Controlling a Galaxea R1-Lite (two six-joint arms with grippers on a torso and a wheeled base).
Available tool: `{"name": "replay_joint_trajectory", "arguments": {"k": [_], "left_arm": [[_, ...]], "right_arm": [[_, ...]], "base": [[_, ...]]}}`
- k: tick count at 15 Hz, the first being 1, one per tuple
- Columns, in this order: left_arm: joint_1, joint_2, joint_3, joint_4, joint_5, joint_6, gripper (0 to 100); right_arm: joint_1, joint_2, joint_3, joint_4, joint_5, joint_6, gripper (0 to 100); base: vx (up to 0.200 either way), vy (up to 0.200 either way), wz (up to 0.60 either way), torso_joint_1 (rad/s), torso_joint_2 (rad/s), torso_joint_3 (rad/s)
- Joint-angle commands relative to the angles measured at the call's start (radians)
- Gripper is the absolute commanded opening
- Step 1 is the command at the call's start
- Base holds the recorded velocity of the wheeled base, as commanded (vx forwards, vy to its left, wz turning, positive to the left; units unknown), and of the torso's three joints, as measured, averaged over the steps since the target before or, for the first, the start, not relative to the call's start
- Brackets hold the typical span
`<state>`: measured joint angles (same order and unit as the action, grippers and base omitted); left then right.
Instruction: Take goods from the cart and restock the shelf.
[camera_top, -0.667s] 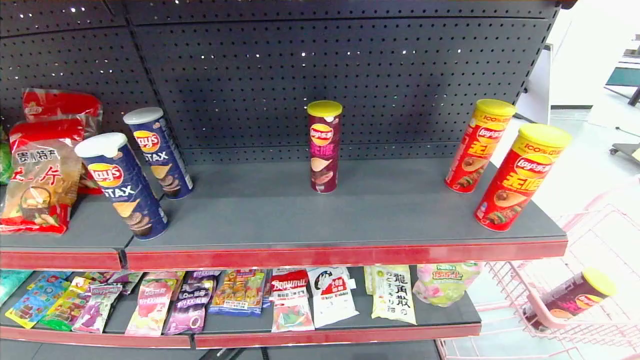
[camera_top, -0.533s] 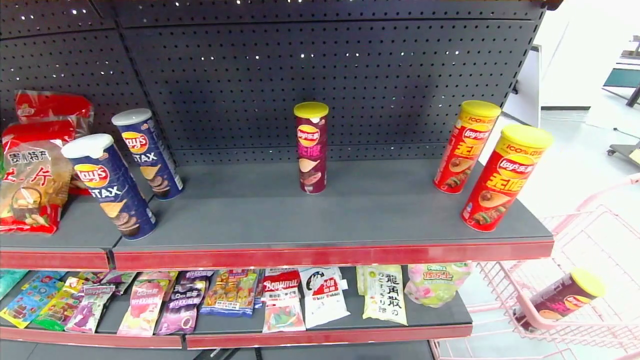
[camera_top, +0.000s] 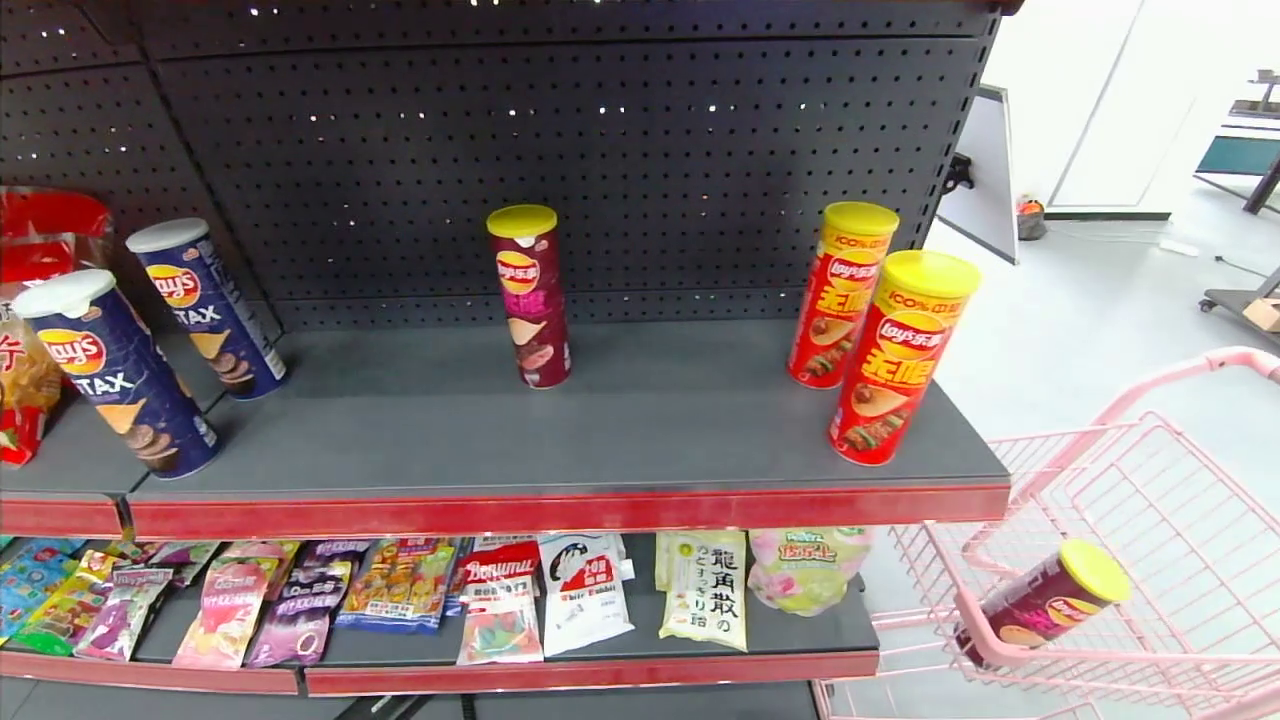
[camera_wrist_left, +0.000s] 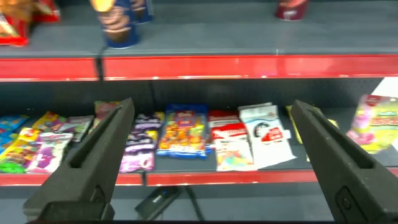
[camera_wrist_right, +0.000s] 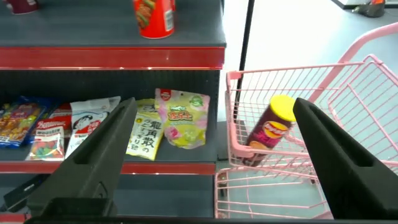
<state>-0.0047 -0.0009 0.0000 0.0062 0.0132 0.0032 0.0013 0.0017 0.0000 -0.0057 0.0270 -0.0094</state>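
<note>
The whole robot has shifted sideways to its right: every item on the dark grey metal shelf board with the red front lip (camera_top: 560, 440) now sits further left in the head view than a moment ago, and the pink wire shopping cart (camera_top: 1160, 380) shows far more of its basket. The goods themselves have not moved. The shift suggests the robot is squaring up to the cart for its next pick.

One item lies there for collection: a purple cardboard chip can with a yellow plastic lid (camera_top: 1045, 603), tilted on its side against the basket's near corner. Its twin, a matching purple can (camera_top: 530, 295), stands upright mid-shelf with open board around it, the likely spot for the restock.

The left gripper (camera_wrist_left: 211, 106) hangs in front of the lower tier, fingers spread wide and holding nothing. The right gripper (camera_wrist_right: 214, 102) is likewise parted and unloaded, facing the shelf end and the cart.

Two red cans (camera_top: 900, 355) stand at the board's right end, two blue cans (camera_top: 110, 370) at its left. Flat snack packets (camera_top: 500, 600) line the lower tier. Behind is black pegboard (camera_top: 600, 150); beyond the shelf end, pale floor (camera_top: 1080, 310).
</note>
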Motion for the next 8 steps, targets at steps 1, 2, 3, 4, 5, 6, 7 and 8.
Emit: {"name": "replay_joint_trajectory", "arguments": {"k": [1, 2, 3, 4, 5, 6, 7, 8], "left_arm": [[0.0, 0.001, 0.0, 0.0, 0.001, 0.0, 100], [0.0, 0.001, 0.0, 0.0, 0.001, 0.0, 100], [0.0, 0.001, 0.0, 0.0, 0.001, 0.0, 100], [0.0, 0.001, 0.0, 0.0, 0.001, 0.0, 100], [0.0, 0.001, 0.0, 0.0, 0.001, 0.0, 100], [0.0, 0.001, 0.0, 0.0, 0.001, 0.0, 100], [0.0, 0.001, 0.0, 0.0, 0.001, 0.0, 100], [0.0, 0.001, 0.0, 0.0, 0.001, 0.0, 100]], "right_arm": [[0.0, 0.0, 0.0, 0.0, 0.001, 0.0, 100], [0.0, 0.0, 0.0, 0.0, 0.001, -0.001, 100], [0.0, 0.0, 0.0, 0.0, 0.001, -0.001, 100], [0.0, 0.0, 0.0, 0.0, 0.001, -0.001, 100], [0.0, 0.0, 0.0, 0.0, 0.001, -0.001, 100], [0.0, 0.0, 0.0, 0.0, 0.001, 0.0, 100], [0.0, 0.0, 0.0, 0.0, 0.001, 0.0, 100], [0.0, 0.0, 0.0, 0.0, 0.001, 0.0, 100]], "base": [[0.0, -0.2, 0.0, 0.007, 0.0, 0.007], [0.0, -0.2, 0.0, 0.002, 0.0, 0.002], [0.0, -0.2, 0.0, -0.002, 0.0, 0.002], [0.0, -0.2, 0.0, 0.002, 0.0, 0.002], [0.0, -0.2, 0.0, 0.007, 0.01, -0.002], [0.0, -0.2, 0.0, -0.002, 0.0, 0.002], [0.0, -0.2, 0.0, 0.002, 0.0, -0.007], [0.0, -0.2, 0.0, -0.002, 0.0, 0.002]]}}
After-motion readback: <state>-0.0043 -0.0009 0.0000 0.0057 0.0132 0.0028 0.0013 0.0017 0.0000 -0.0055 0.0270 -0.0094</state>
